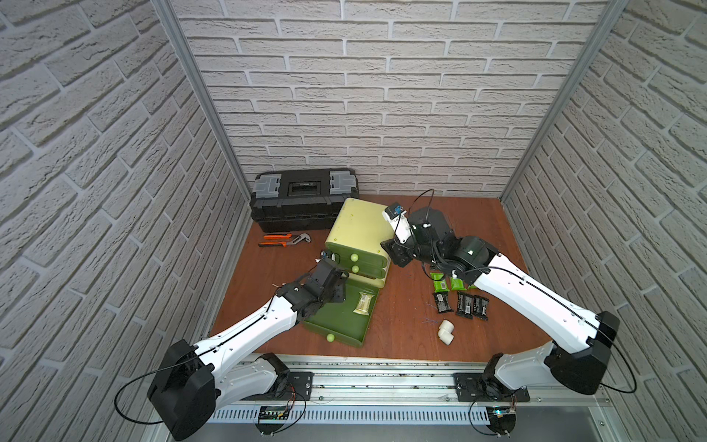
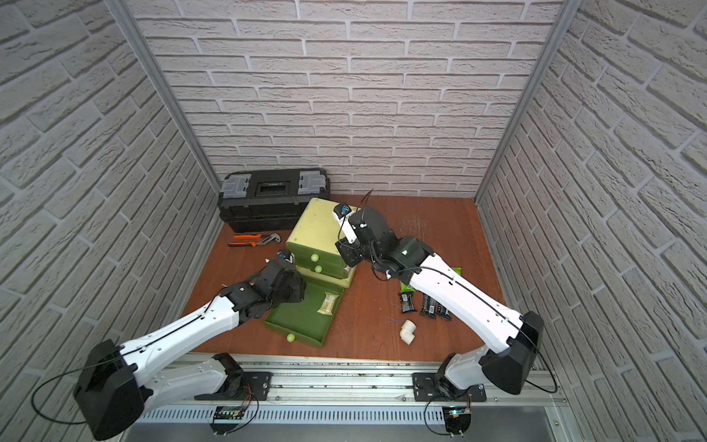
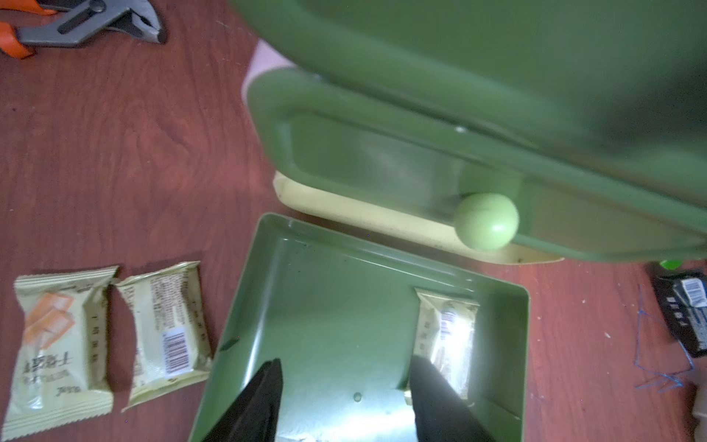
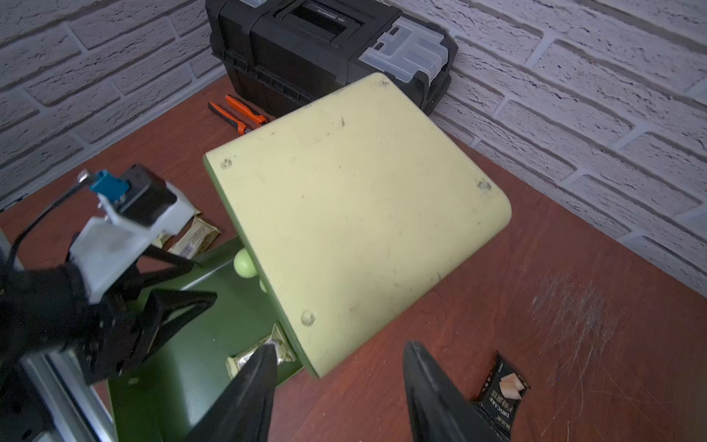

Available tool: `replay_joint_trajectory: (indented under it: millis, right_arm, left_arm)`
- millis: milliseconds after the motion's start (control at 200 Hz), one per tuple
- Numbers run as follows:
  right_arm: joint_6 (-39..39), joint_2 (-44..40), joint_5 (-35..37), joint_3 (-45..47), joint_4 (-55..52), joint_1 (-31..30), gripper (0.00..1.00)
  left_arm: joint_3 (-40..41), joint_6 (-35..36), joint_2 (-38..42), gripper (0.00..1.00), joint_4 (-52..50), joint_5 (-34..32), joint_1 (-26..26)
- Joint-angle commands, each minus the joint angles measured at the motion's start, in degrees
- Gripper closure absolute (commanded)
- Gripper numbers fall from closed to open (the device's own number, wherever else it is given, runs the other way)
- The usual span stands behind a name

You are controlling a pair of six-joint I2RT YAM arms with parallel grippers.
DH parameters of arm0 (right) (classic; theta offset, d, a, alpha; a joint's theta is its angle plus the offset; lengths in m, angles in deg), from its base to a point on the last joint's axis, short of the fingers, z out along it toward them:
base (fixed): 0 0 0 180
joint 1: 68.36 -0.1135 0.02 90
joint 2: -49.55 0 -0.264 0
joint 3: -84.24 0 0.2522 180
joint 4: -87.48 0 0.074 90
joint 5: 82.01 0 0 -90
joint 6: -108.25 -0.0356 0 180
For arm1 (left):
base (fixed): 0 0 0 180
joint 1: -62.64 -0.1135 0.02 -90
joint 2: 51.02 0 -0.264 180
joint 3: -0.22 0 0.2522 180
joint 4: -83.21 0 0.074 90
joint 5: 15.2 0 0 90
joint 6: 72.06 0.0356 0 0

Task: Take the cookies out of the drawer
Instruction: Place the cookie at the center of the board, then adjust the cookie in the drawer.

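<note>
The green drawer (image 1: pixel 336 325) lies pulled right out on the table in front of the pale yellow cabinet (image 1: pixel 361 229). One beige cookie packet (image 1: pixel 362 303) (image 3: pixel 447 333) lies in it by its right wall. My left gripper (image 1: pixel 340 292) (image 3: pixel 345 361) hovers open over the drawer floor with nothing between its fingers, the packet just beside one finger. Two beige cookies (image 3: pixel 61 344) (image 3: pixel 168 333) lie on the table left of the drawer. Green cookies (image 1: pixel 440 282) and black cookies (image 1: pixel 463 304) lie to the right. My right gripper (image 1: pixel 396 254) (image 4: pixel 340 346) hangs open and empty by the cabinet's front right corner.
A black toolbox (image 1: pixel 302 199) stands against the back wall, with orange-handled pliers (image 1: pixel 283 240) in front of it. A white pipe elbow (image 1: pixel 445 331) lies near the front right. Two upper cabinet drawers with round knobs (image 1: pixel 87 257) are closed.
</note>
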Motion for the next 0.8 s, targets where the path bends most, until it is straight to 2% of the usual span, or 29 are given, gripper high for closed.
replay_joint_trajectory:
  millis: [0, 135, 410, 795]
  right_arm:
    - [-0.39, 4.58, -0.89, -4.58, -0.87, 1.15, 0.42]
    - [0.34, 8.64, -1.28, -7.34, -1.15, 1.98, 0.42]
    - [0.82, 10.42, -1.51, -6.36, -0.76, 2.53, 0.42]
    - [0.9, 11.97, -2.09, -4.47, -4.23, 2.52, 0.44]
  left_arm:
    - [1.49, -2.56, -1.67, 0.4, 7.29, -3.22, 2.47]
    - [3.9, -2.95, -3.75, 0.37, 11.51, -5.04, 5.54]
    - [7.92, -2.34, -7.31, 0.36, 19.12, -6.14, 9.77]
    - [8.93, -3.17, -11.95, 0.34, 23.95, -6.15, 11.6]
